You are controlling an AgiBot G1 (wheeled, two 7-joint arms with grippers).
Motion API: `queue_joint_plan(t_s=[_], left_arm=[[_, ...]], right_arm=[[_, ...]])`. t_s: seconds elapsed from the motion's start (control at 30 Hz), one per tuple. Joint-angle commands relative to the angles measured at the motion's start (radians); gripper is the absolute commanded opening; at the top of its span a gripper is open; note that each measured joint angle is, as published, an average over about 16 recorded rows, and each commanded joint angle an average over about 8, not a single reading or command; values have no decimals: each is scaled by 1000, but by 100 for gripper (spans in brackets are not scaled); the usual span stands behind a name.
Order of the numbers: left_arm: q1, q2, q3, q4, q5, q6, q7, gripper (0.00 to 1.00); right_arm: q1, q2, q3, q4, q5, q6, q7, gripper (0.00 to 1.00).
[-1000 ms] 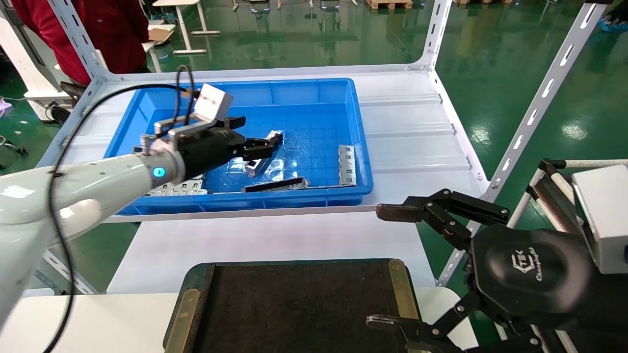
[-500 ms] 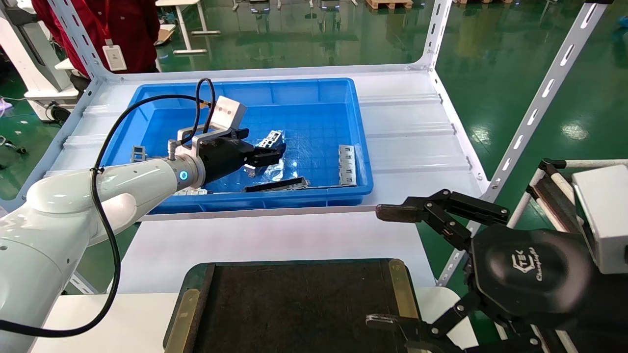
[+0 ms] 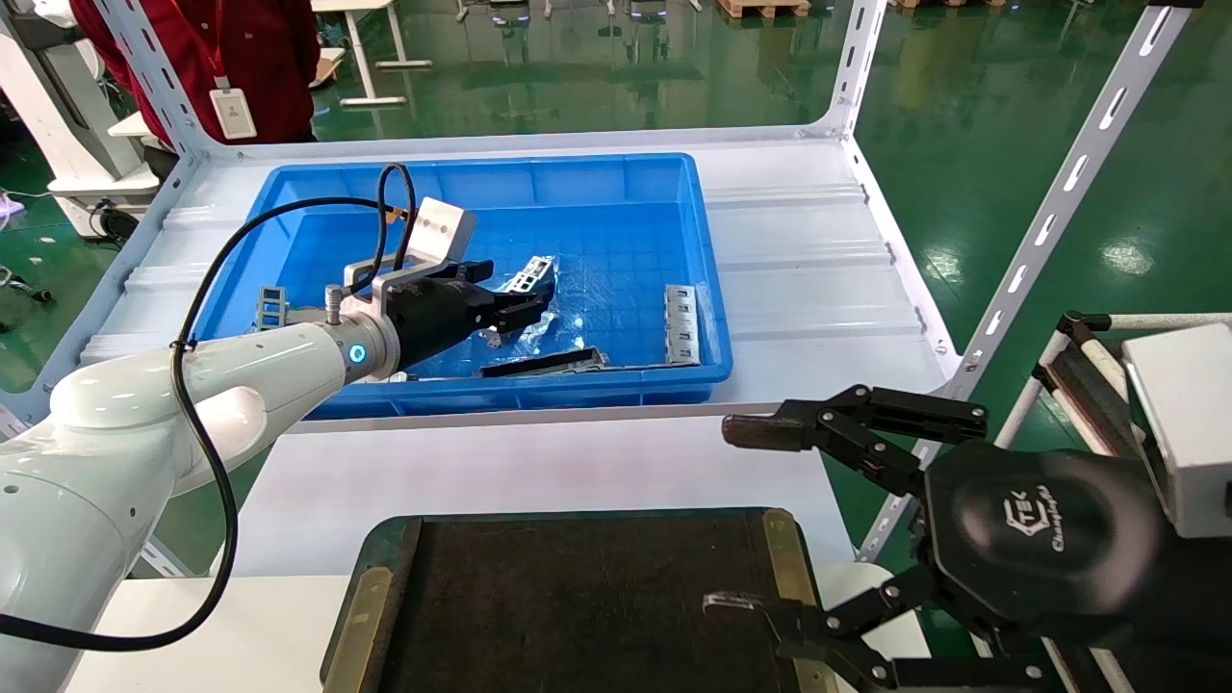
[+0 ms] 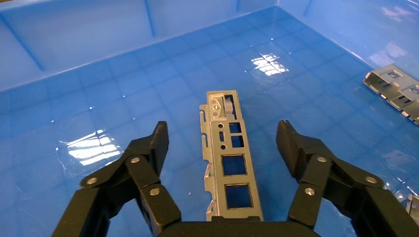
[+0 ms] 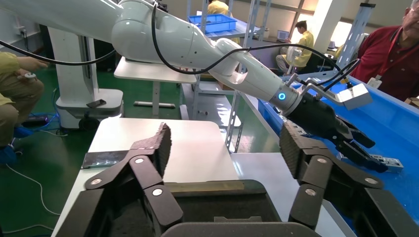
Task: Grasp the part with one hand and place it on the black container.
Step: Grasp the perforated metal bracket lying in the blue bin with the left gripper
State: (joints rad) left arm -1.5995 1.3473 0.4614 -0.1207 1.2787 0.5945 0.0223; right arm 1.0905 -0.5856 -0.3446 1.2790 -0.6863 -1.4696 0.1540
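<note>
The part (image 4: 227,153) is a slim silver bar with square holes, inside the blue bin. It also shows in the head view (image 3: 532,272). My left gripper (image 4: 222,131) is open and straddles the part, one finger on each side, neither touching it. In the head view the left gripper (image 3: 525,300) is in the middle of the bin. The black container (image 3: 577,597) lies at the near edge of the table and also shows in the right wrist view (image 5: 237,202). My right gripper (image 3: 736,518) is open and empty over the container's right edge, as the right wrist view (image 5: 226,133) also shows.
The blue bin (image 3: 616,173) also holds a wider grey multi-row block (image 3: 680,322), a flat black strip (image 3: 539,364) and more metal pieces at its left (image 3: 269,308). White shelf posts (image 3: 1049,212) stand at the right. A person in red (image 3: 250,58) stands behind.
My left arm has lowered the open gripper over the part. My right gripper has closed slightly.
</note>
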Motion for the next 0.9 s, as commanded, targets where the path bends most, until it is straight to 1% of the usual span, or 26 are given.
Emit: queue_joint_plan(t_s=[0.03,0.9], left_arm=[[-1,0,-1,6,-7,1,8,0],[-2,0,1,38,-49,12,39,0]], right_arm=[[0,0,0,0,0,0,0,0],[0,0,-1,0,0,0,0,0]])
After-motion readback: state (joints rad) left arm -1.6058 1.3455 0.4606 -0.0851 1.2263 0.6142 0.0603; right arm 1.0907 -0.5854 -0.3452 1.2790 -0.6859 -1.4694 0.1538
